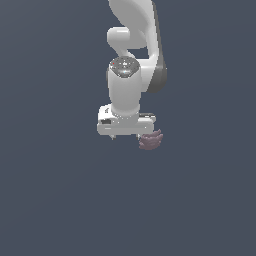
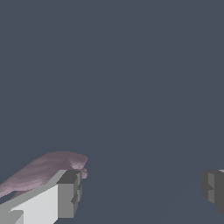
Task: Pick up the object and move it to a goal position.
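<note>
In the wrist view the jaws [image 2: 142,192] are seen spread wide with nothing between them. The object [image 2: 41,170] lies outside one finger [image 2: 68,194], touching or just beside it. From the exterior view, it sits at about four o'clock of the jaws [image 1: 126,135]; a sideways shift is judged necessary.

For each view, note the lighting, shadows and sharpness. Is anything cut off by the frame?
Exterior view: flat, even light, no cast shadows on the ground, a small glare spot on the arm's wrist joint, all sharp. Wrist view: sharp too, shadowless; the purple clump and the pincer fingers are cropped at the frame's edge.
</note>
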You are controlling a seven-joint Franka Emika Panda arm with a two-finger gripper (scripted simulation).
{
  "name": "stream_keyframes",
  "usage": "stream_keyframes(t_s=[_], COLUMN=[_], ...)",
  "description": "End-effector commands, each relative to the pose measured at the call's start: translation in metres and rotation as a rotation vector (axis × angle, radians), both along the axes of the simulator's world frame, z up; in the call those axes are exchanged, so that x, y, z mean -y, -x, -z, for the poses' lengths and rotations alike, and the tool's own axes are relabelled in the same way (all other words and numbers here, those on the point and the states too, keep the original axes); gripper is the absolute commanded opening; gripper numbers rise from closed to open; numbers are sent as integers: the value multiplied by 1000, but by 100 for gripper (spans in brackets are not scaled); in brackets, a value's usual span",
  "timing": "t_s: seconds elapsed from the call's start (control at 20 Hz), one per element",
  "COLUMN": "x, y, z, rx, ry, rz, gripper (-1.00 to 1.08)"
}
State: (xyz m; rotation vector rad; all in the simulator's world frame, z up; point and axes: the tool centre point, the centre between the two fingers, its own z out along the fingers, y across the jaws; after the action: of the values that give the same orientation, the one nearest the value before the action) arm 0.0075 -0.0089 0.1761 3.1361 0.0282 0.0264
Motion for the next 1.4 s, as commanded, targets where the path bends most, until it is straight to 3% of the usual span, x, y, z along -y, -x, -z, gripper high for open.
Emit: stream_keyframes(t_s=[0.0,0.5,0.9,1.35], x=[0,24,20,6], y=[0,12,12,14], z=[0,15,15,17], rx=[0,-52,-48,-44], ry=[0,22,21,20], rz=[0,-7,22,140], gripper=[100,100,100,100])
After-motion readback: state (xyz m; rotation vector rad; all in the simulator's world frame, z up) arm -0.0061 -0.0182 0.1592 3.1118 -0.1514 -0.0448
